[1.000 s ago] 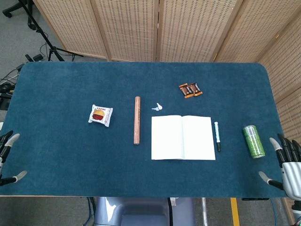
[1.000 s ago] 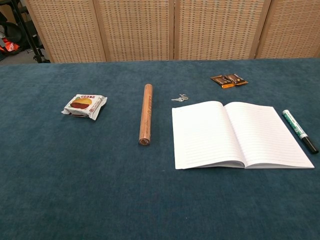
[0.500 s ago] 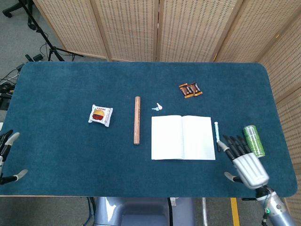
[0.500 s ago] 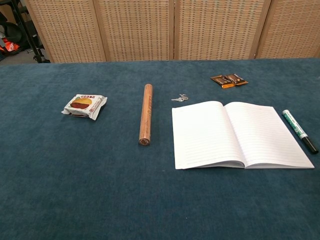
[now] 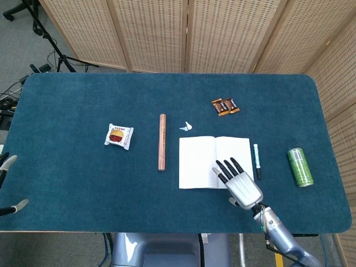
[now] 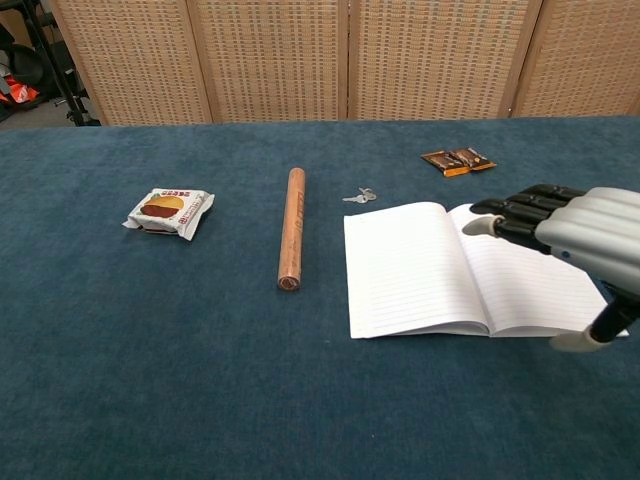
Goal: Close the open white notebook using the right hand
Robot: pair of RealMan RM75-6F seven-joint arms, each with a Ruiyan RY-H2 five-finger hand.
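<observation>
The white notebook [image 5: 207, 158] [image 6: 420, 265] lies open and flat on the blue table, right of centre. My right hand [image 5: 239, 182] [image 6: 575, 232] hovers over the notebook's right page, palm down, fingers spread and pointing toward the spine, holding nothing. It covers the page's near right part in the head view. Whether it touches the paper I cannot tell. My left hand [image 5: 6, 186] shows only as fingertips at the table's near left edge, apart and empty.
A wooden rod [image 5: 162, 142] [image 6: 291, 227] lies left of the notebook, small keys [image 5: 186, 126] behind it. A marker [image 5: 256, 161] and a green can [image 5: 300, 166] lie to its right. Snack packets [image 5: 225, 105] sit at the back, a wrapped biscuit [image 5: 119, 136] to the left.
My right hand has swept left from the table's near right corner, past the can and marker, to above the notebook's right page. The left hand has barely shifted.
</observation>
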